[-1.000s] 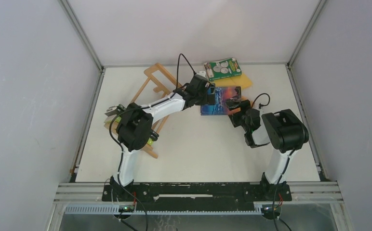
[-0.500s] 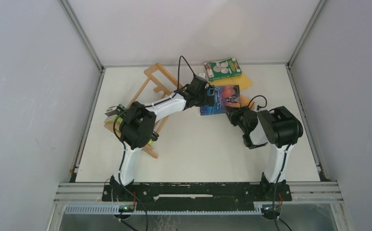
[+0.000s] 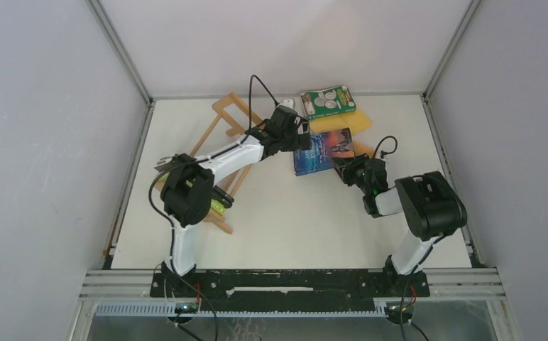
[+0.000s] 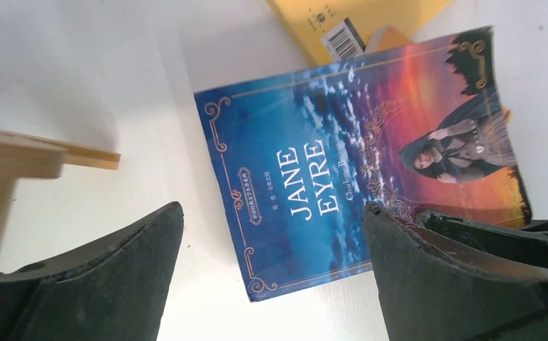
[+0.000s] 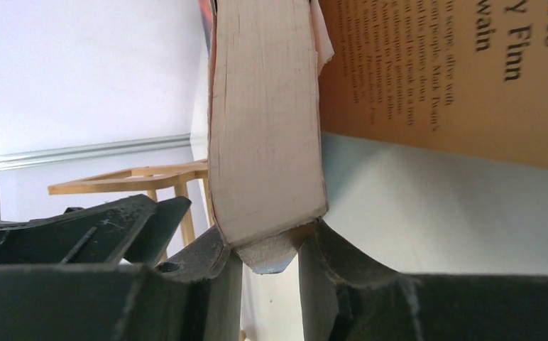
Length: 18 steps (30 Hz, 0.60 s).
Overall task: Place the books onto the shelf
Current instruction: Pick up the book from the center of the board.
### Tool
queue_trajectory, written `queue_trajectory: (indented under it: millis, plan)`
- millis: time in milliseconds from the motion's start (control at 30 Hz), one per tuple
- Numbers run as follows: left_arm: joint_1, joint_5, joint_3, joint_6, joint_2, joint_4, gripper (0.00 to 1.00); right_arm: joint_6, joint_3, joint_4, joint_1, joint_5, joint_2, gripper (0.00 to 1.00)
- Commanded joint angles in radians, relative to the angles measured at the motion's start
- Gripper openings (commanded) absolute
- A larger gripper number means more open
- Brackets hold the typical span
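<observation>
The blue book (image 3: 322, 150) lies on the table (image 3: 271, 227), long side running left to right. The right gripper (image 3: 345, 169) pinches its near right corner. The left gripper (image 3: 299, 133) hovers wide open over its left end.

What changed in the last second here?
The right jaws closed on a corner of the blue book. The left jaws, open, drew back off it toward the shelf. The green book and yellow book stayed put.
</observation>
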Motion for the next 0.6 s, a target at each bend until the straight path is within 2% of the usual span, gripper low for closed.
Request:
queue_trajectory:
  millis: [0,267,567]
  plan:
    - [0.016,-0.022,-0.044,-0.031,-0.129,0.018,1.0,0.033,0.008,-0.065,-0.029,-0.084,-0.129,0.0]
    - [0.026,0.034,-0.109,-0.093,-0.191,0.027,1.0,0.133,0.006,-0.182,-0.071,-0.158,-0.255,0.0]
    - [0.027,0.113,-0.174,-0.175,-0.242,0.045,1.0,0.248,0.006,-0.187,-0.093,-0.189,-0.315,0.0]
